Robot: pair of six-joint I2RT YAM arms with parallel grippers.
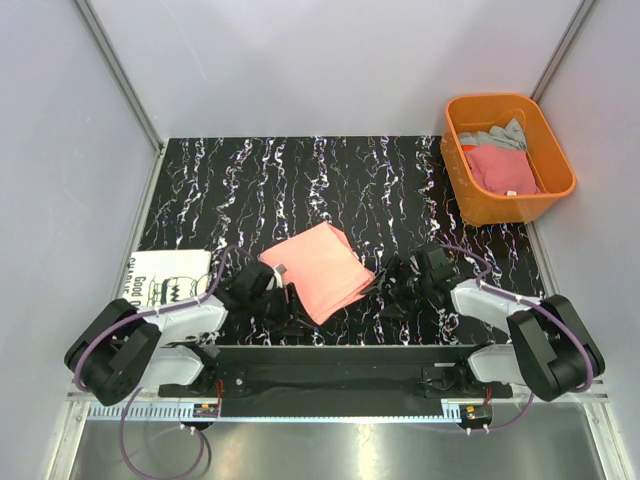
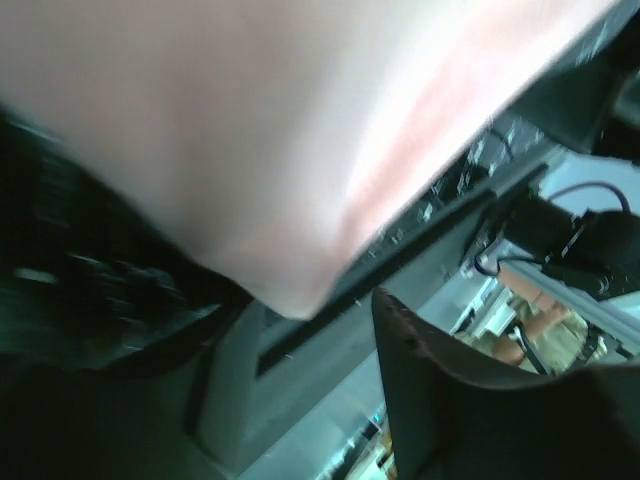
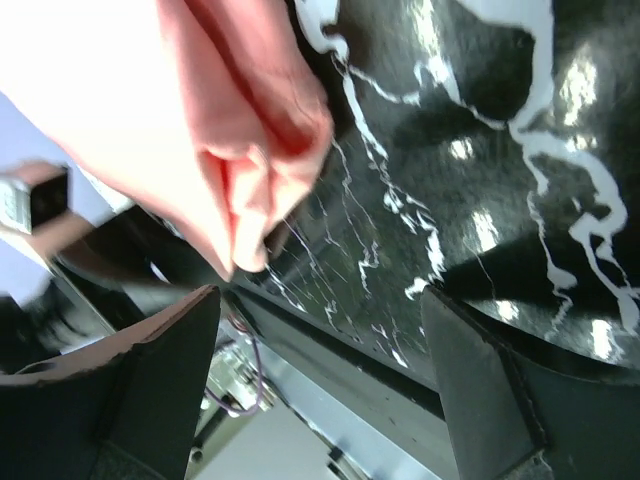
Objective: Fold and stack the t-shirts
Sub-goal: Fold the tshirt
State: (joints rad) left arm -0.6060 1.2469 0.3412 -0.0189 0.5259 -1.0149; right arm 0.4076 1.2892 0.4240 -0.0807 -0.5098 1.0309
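the folded salmon-pink t-shirt (image 1: 318,268) lies flat at the near middle of the table (image 1: 250,180), turned like a diamond with one corner pointing toward the near edge; it is nearly square, with no clear long axis. the right gripper (image 3: 320,300) stands wide apart just off the shirt's right corner, while the left gripper (image 1: 286,296) sits at its near-left edge, and i cannot tell if it is clamped.

The top view is sharp, with bright, even light from above and faint shadows on the table (image 1: 300,180). The left wrist view is badly blurred, and the salmon-pink t-shirt (image 2: 250,130) is washed out. The right wrist view catches glare spots on the glossy table.

Salmon-pink t-shirt (image 1: 318,268), orange tub (image 1: 500,210), black white-veined table (image 1: 300,180)
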